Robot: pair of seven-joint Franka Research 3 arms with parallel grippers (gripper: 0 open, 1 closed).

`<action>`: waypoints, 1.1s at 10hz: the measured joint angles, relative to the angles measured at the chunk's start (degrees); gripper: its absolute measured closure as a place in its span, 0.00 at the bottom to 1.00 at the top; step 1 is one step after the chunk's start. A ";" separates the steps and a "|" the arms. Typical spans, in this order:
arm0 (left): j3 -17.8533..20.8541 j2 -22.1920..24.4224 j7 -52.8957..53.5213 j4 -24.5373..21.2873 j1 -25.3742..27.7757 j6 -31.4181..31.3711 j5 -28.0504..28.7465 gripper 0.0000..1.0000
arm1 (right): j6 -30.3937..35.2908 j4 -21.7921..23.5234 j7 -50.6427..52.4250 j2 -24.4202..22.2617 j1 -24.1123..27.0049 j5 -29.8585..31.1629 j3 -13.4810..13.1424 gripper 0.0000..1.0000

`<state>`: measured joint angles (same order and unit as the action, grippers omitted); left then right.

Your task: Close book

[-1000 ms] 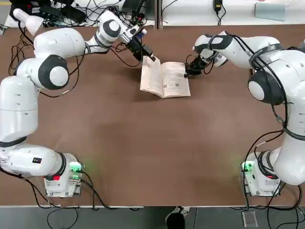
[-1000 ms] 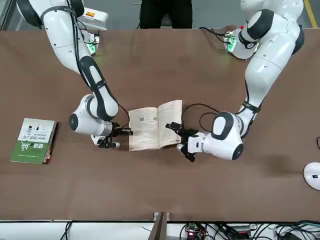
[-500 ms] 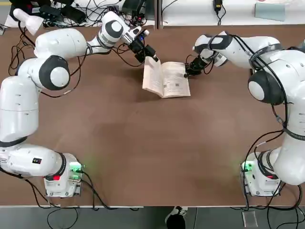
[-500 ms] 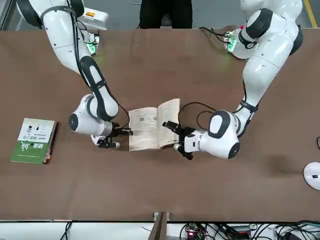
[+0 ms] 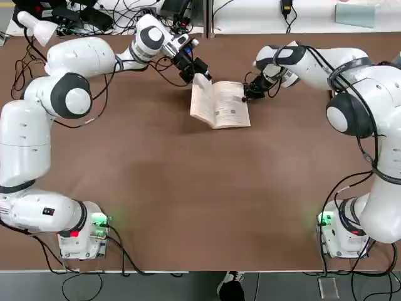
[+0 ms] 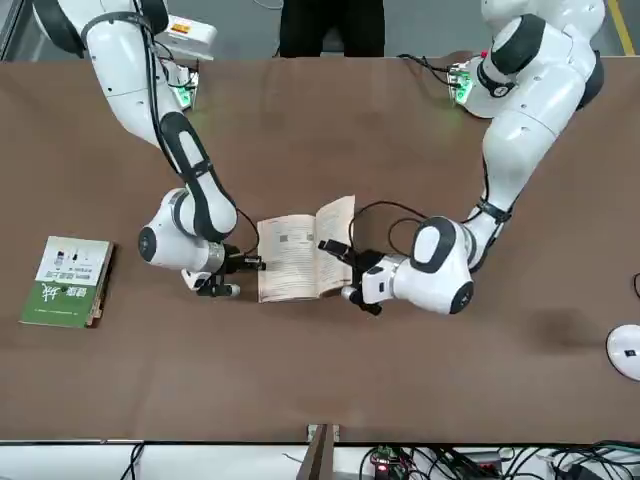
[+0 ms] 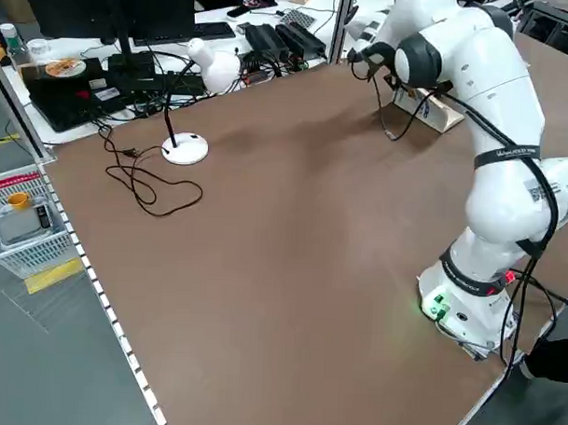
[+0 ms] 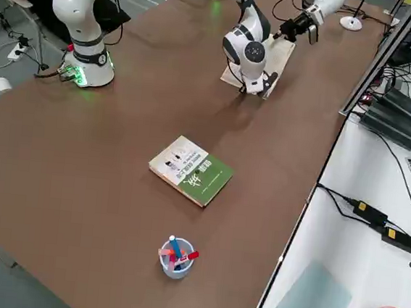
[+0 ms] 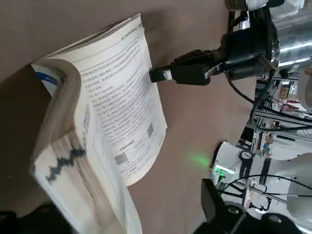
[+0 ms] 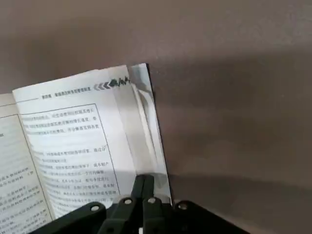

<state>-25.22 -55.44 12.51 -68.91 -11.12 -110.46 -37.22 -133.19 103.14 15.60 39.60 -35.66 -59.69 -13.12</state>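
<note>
The book lies open on the brown table, cream text pages up. Its left half stands tilted up off the table, pushed from behind by my left gripper at the far left corner. In the left wrist view the fingers stand wide apart, open, with the raised stack of pages beside one of them. My right gripper is shut, and its joined fingertips rest on the outer edge of the flat right-hand page. The front view shows both grippers flanking the book.
A green-and-white book lies to the robot's right, with a cup of pens beyond it. A white lamp base sits near the far left corner. Cables and power bricks lie past the far edge. A person stands behind the robot.
My left gripper has moved right, toward the spine, and the book's left half has risen steeper. The right gripper has stayed on the right page's edge.
</note>
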 joint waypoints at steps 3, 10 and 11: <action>-0.04 0.55 -3.40 0.00 -0.86 -0.12 0.00 0.00 | 0.00 0.00 0.01 0.00 0.00 0.00 0.00 0.99; 0.11 0.61 -8.05 0.03 -2.92 -2.31 0.00 0.00 | 0.00 0.00 0.02 0.00 0.00 0.00 0.00 0.99; 0.11 0.76 -8.82 0.10 -3.02 -2.39 0.00 0.00 | 0.00 0.00 0.02 0.00 0.00 0.00 0.00 0.99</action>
<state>-25.11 -54.68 3.69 -68.81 -14.15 -112.85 -37.21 -133.19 103.14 15.62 39.60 -35.66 -59.69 -13.12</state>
